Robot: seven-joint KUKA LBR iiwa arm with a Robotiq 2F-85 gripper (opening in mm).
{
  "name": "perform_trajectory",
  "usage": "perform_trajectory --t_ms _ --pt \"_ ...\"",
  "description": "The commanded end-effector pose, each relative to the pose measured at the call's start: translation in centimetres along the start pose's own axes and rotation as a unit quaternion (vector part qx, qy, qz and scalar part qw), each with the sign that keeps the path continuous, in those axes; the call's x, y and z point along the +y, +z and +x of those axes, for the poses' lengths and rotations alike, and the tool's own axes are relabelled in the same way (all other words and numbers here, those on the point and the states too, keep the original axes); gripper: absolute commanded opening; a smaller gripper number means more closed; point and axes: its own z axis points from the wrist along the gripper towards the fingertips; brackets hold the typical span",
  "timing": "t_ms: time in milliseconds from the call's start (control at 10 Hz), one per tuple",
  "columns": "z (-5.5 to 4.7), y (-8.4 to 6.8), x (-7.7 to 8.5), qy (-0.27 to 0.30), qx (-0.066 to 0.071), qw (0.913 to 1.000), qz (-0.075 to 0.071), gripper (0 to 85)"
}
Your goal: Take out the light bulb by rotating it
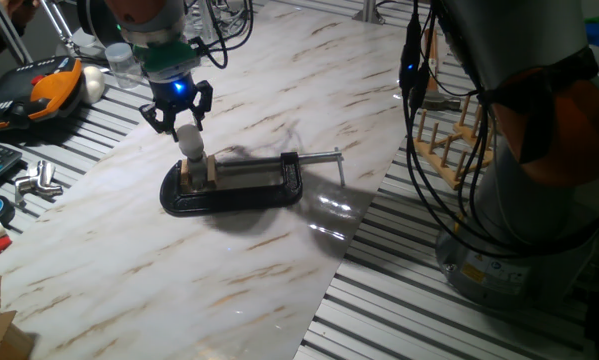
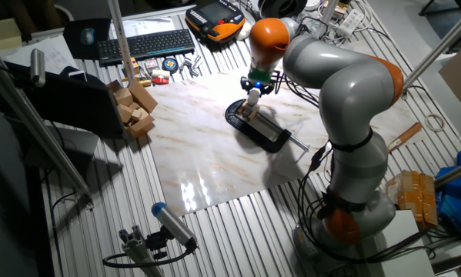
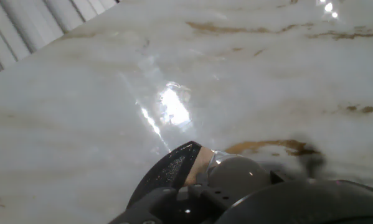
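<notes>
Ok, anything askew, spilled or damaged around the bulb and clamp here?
Nothing stands out. The light bulb stands upright in the black vise on the marble board, directly under the gripper; nothing looks spilled or broken.

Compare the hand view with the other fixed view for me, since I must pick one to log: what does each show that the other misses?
Only the hand view shows the light bulb close up, over glare on the marble board. Only the other fixed view shows the whole arm, the keyboard and the wooden blocks. Both show the bulb, the black clamp and the marble board.
</notes>
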Motion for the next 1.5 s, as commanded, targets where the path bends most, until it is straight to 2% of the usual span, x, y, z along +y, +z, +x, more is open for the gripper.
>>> perform_trajectory --t_ms 0,100,500,600,700,800,1400 --pt "0.06 0.00 -0.01 -0.213 -0.008 0.9766 -0.026 0.0" --pt "0.08 -0.03 -0.02 -0.229 -0.007 0.9731 -0.028 0.0" --pt "0.22 -0.20 0.03 -0.318 -0.004 0.9475 -0.033 0.0" --pt "0.20 -0.21 0.06 -0.347 -0.007 0.9373 -0.033 0.0" --pt "0.24 -0.20 0.08 -0.355 -0.005 0.9341 -0.035 0.0" --pt "0.21 -0.19 0.09 -0.375 -0.006 0.9262 -0.034 0.0" --pt "0.12 -0.54 0.25 -0.403 -0.003 0.9151 -0.025 0.0"
